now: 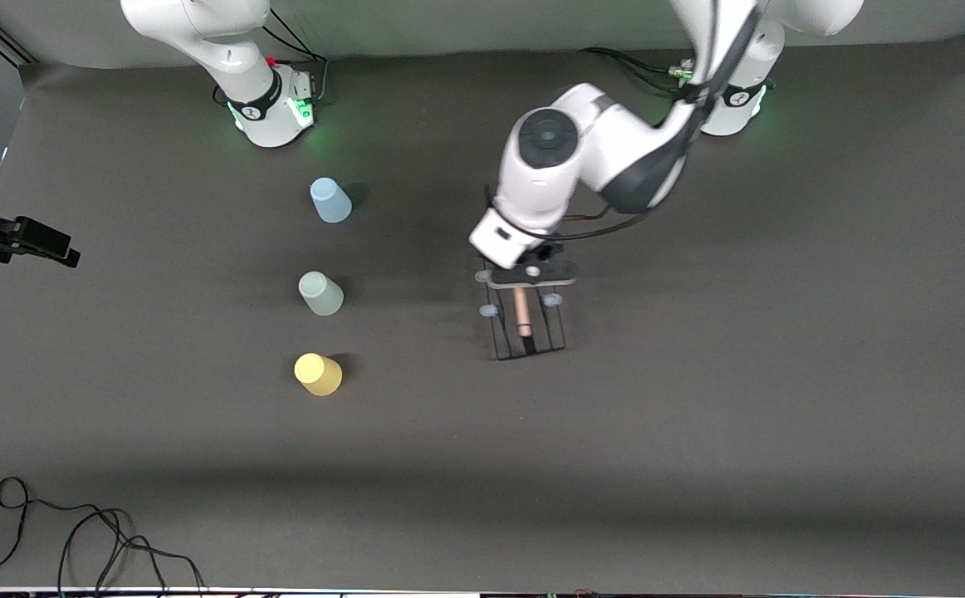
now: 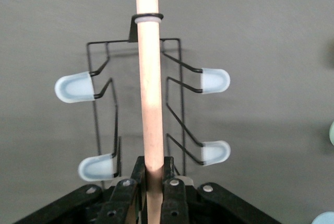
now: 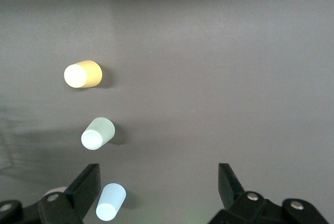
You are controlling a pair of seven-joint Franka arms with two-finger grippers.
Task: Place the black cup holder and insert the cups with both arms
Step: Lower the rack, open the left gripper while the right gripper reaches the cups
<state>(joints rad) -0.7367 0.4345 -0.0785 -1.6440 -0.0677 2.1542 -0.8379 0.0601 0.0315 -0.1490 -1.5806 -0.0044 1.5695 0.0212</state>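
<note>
My left claw clenched on rack handle, set it flat on desk; right claw released, waiting off to the side of the cups.

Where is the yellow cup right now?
In the front view the yellow cup sits upside down on the table, nearest the camera in the row of cups, just below the pale green cup.

A robotics lab: two white arms rise from green-lit bases along the top of the frame, on a bench draped in plain grey cloth, with loose black cables trailing at lower left.
</note>
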